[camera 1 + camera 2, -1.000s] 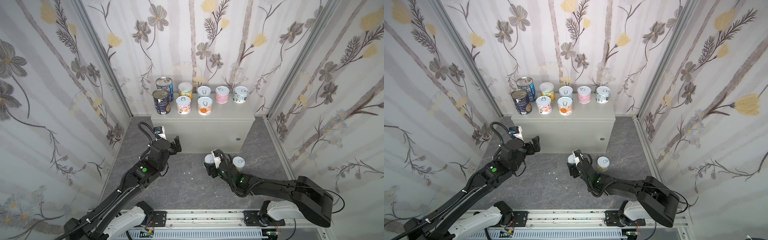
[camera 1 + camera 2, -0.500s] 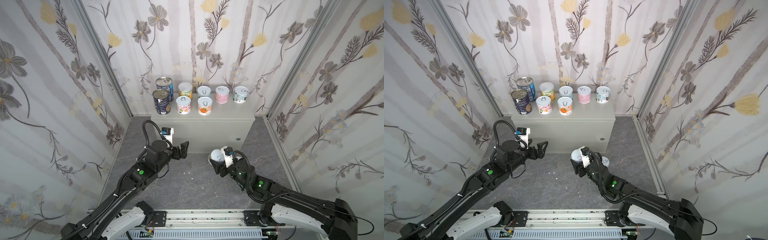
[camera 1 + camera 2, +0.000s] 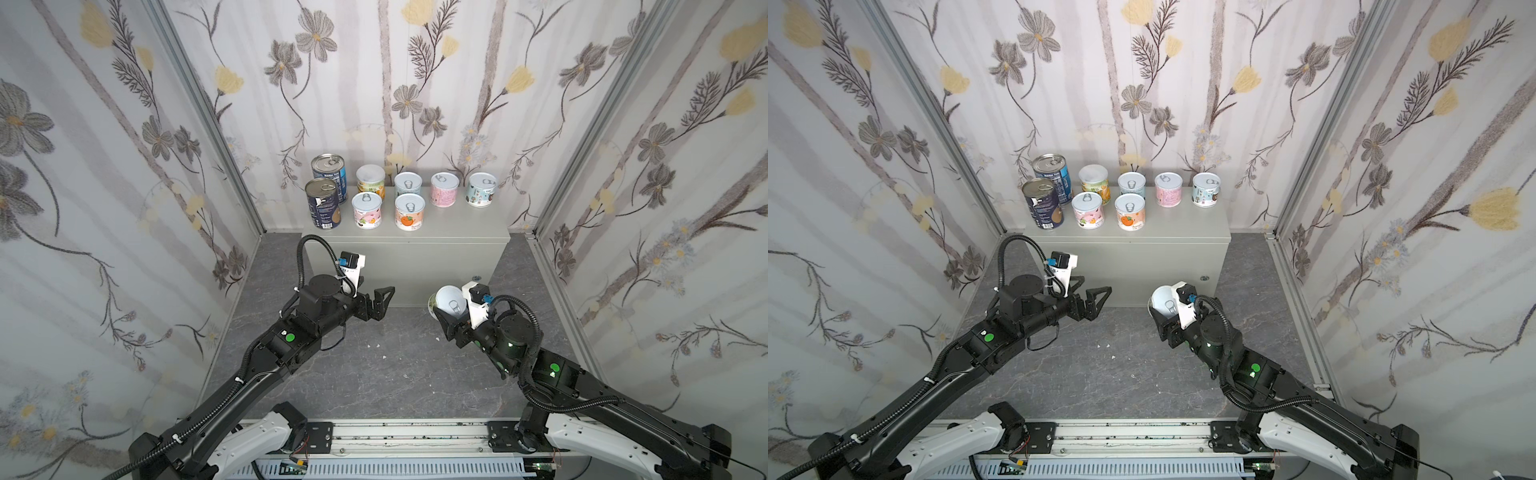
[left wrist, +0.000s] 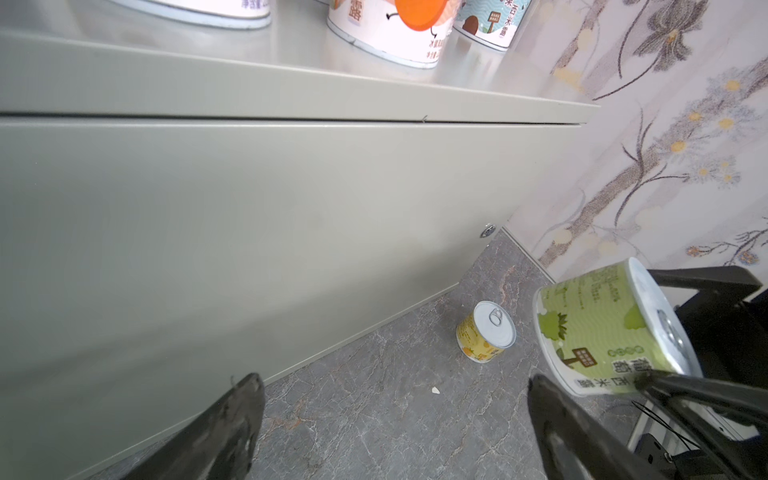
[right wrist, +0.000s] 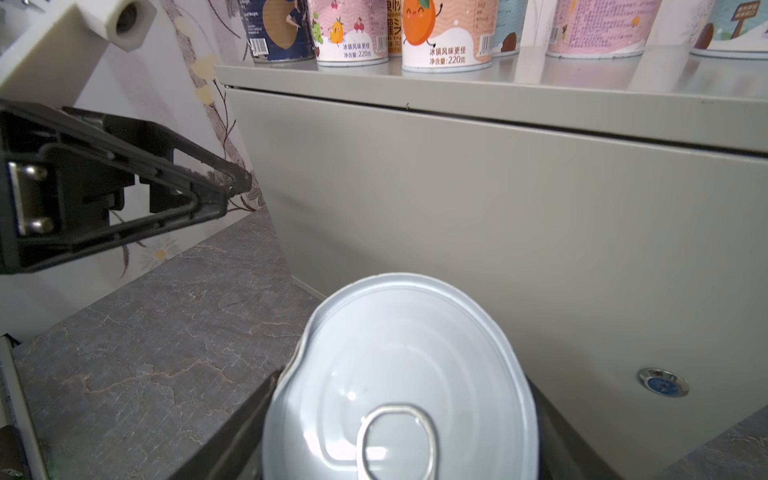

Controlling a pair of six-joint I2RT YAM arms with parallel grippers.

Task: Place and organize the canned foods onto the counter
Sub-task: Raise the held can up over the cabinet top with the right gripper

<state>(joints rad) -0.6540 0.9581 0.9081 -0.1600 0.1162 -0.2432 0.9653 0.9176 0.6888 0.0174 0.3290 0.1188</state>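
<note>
Right gripper [image 3: 449,313] grips a tilted green can [image 4: 594,328] above the floor [image 3: 374,365], before the bench [image 3: 436,257] front, right. Left gripper [image 3: 381,300] gapes wide, empty. Eight cans [image 3: 409,212] stand atop the bench; a yellow can [image 4: 486,332] stands on the floor near its right corner.

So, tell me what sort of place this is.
Likely a staged test booth, not a real kitchen: floral wallpaper panels in metal frames, a grey cabinet counter holding cans, robot arms on a rail.
</note>
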